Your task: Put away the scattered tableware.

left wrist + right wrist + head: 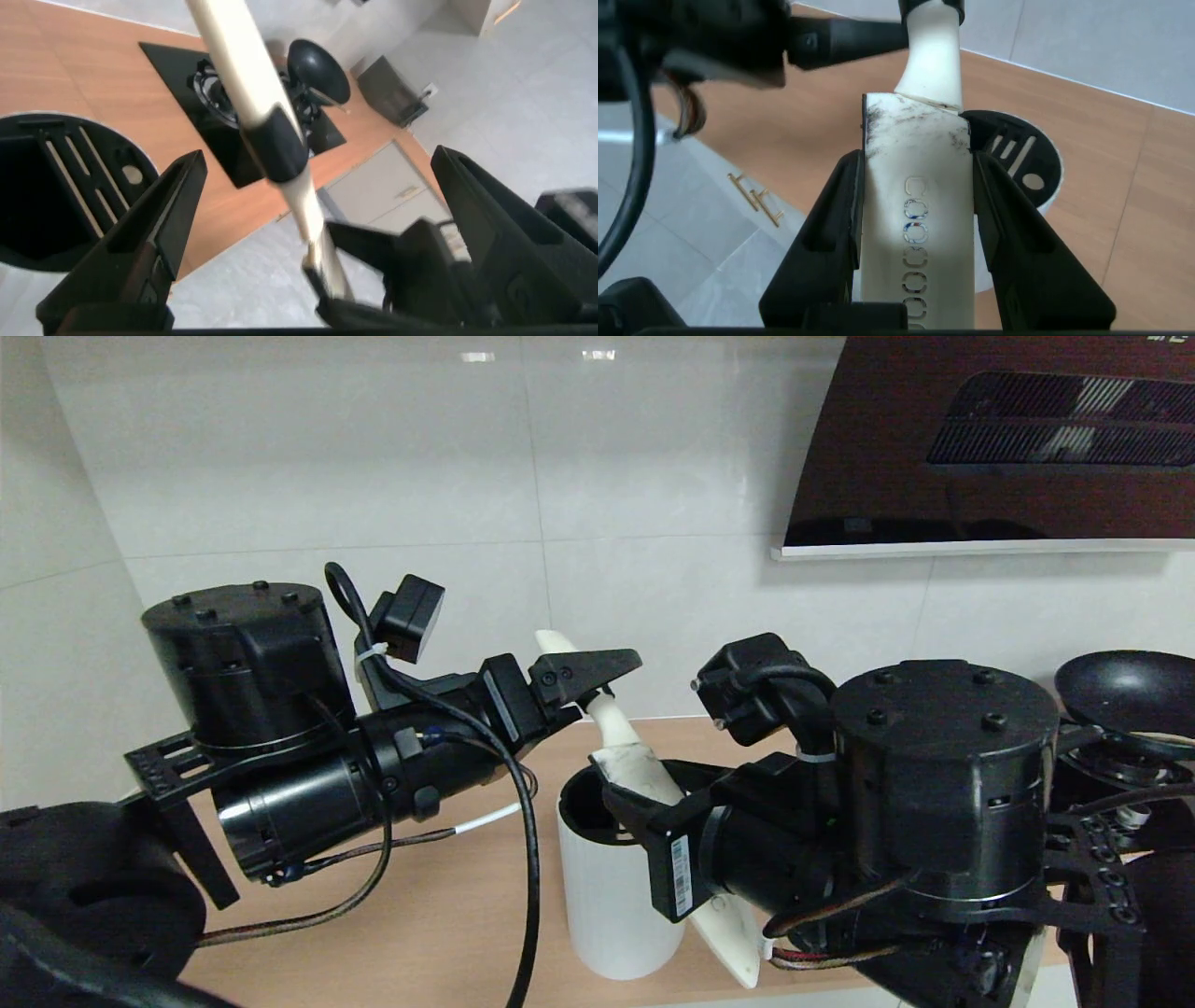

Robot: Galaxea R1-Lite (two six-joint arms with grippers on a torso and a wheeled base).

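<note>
Not much here can be read. The white barcode label (682, 873) on the right gripper (915, 187) is too small to make out. The row of small pressed rings (915, 245) on the blade spells nothing I can tell, and the print on the dark glass range hood (990, 448) is cut off at the top edge.

The right gripper is clamped on the smudged blade of the white plastic spatula (639, 763). It holds the spatula tilted in the air over the white cylindrical utensil holder (607, 915), which stands on the wooden counter (439, 915). The spatula's lower tip hangs in front of the holder's wall, partly hidden behind the wrist.

The left gripper (320, 161) is spread wide, one finger on each side of the spatula's handle and clear of it. A black band crosses the handle there; what it is I cannot tell. Thin slots are cut in the holder's black insert. A black pan (1130, 686) is cropped at the right
</note>
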